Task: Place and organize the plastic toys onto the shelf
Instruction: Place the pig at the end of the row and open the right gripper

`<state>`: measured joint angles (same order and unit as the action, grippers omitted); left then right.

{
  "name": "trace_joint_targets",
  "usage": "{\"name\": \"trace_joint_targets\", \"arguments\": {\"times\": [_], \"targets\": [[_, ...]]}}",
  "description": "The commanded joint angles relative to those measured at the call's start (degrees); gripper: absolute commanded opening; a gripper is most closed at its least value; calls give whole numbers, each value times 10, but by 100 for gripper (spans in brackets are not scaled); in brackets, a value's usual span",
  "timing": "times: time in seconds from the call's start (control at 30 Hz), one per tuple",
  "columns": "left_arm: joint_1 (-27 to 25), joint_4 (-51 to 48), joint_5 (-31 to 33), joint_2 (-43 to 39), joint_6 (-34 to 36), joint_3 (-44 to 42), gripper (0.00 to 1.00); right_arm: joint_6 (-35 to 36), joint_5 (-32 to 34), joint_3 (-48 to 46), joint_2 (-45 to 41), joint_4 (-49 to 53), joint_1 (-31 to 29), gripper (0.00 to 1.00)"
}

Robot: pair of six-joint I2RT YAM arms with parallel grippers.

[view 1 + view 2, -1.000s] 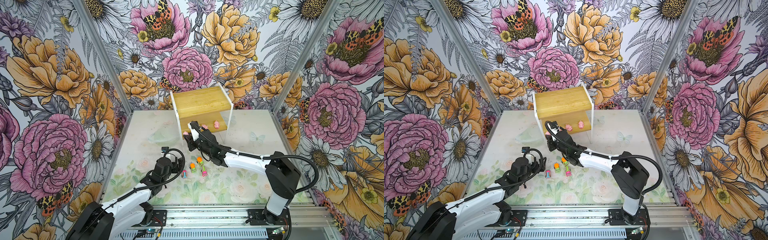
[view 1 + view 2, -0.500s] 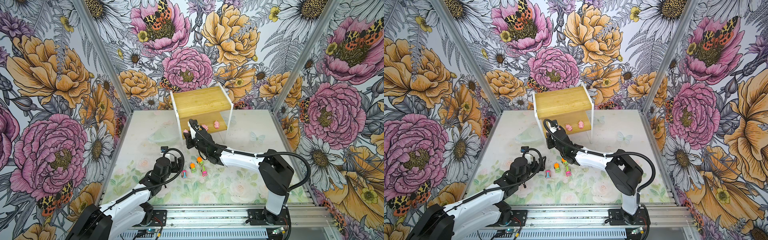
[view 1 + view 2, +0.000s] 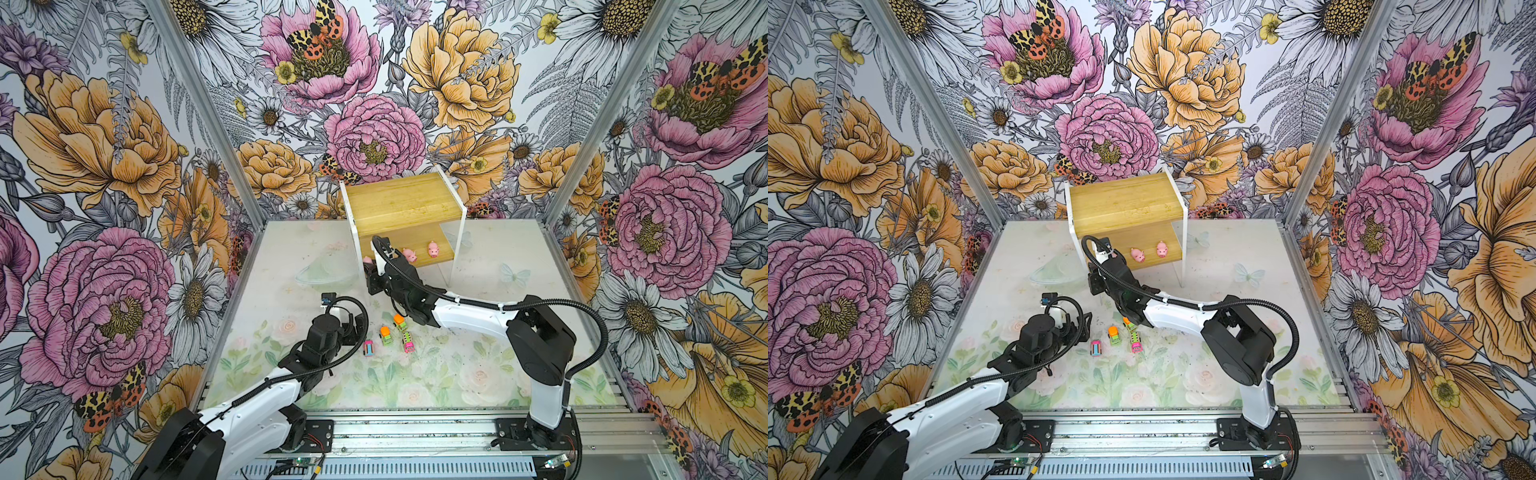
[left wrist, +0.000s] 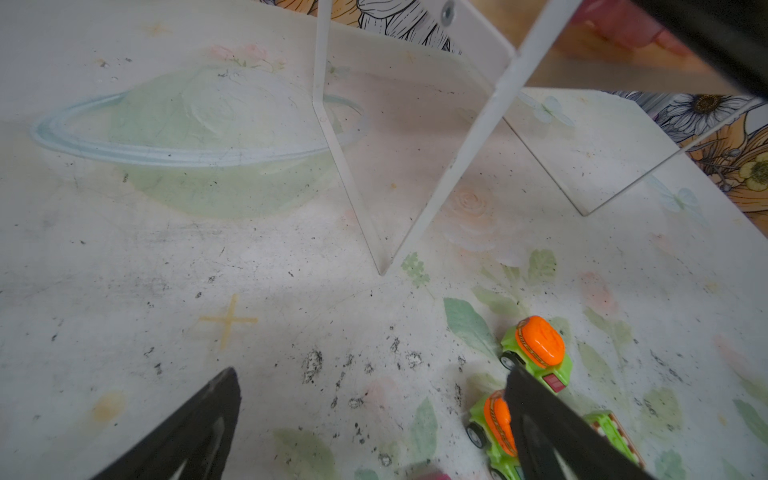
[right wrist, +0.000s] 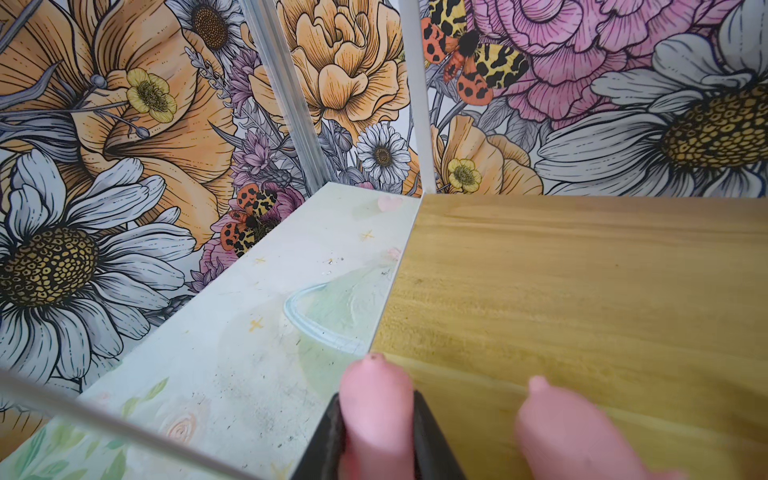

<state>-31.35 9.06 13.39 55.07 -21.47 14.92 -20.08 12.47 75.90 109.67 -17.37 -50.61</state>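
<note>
My right end effector [image 5: 376, 419] is clenched on a pink pig [image 5: 374, 386], its two dark fingers pressing the toy's sides. I hold that pig at the left end of the lower board of the shelf [image 3: 399, 203], right by the white side panel; I cannot tell whether it already touches the wood. Just beside it, a second pig [image 5: 573, 432] sits on the same board, and in both top views a third pig [image 3: 433, 249] stands further right on that tier. The upper board is bare bamboo.

My left end effector [image 4: 372, 374] is released, fingers spread wide with nothing between them, low over the counter [image 3: 478, 374] in front of the shelf. Near it on the counter are two green trucks [image 3: 386, 335] with orange tops and two striped cars [image 3: 368, 348], close together but apart from the shelf. In the left wrist view one finger overlaps a truck; I cannot tell whether they touch.
</note>
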Motion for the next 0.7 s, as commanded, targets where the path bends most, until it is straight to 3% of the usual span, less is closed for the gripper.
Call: {"name": "trace_joint_targets", "arguments": {"times": [0.0,0.67], "targets": [[4,9,-10,-2,5,-4,99,5,13,24,17,-8,-2,27],[4,7,-10,-6,4,-6,99,5,17,40,48,7,4,29]]}}
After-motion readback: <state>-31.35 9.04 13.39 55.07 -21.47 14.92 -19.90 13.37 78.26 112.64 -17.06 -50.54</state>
